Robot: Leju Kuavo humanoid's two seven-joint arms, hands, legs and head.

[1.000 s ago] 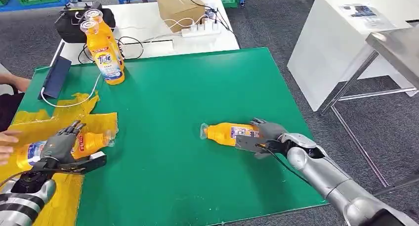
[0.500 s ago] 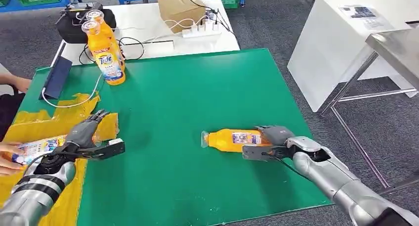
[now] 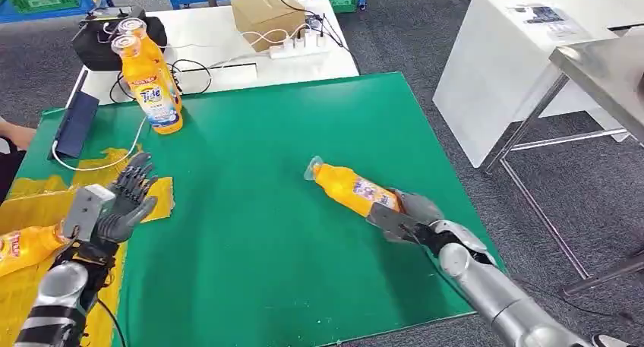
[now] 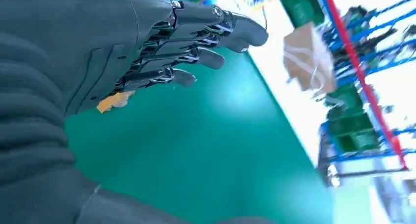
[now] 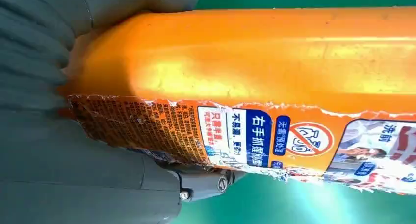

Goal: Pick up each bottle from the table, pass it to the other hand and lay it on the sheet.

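Grey carpet surrounds a flat green surface [image 3: 258,210] in the head view, with a white table [image 3: 220,47] behind it carrying a cardboard box [image 3: 267,13] and a power strip [image 3: 300,47]. A crumpled yellow sheet [image 3: 45,191] lies at the surface's left edge. On it rests a lying orange bottle [image 3: 26,244], partly cut off by the frame edge. Two upright orange bottles [image 3: 148,77] with blue-and-white labels and clear caps stand near the far left corner. The left hand [image 3: 125,203] hovers above the sheet's edge, palm up, fingers [image 3: 137,172] spread and holding nothing. The right hand [image 3: 406,214] grips the base end of a held bottle [image 3: 349,187], which tilts with its clear cap pointing toward the far left, near the middle right of the surface.

From the left wrist, dark, segmented fingers [image 4: 196,57] extend apart over smooth green, a scrap of yellow sheet [image 4: 113,101] beneath them.

From the right wrist, the held bottle [image 5: 274,57] shows glossy orange plastic and a torn-edged paper label with small print; the right hand [image 5: 59,175] wraps it, a grey finger pressed under the label.
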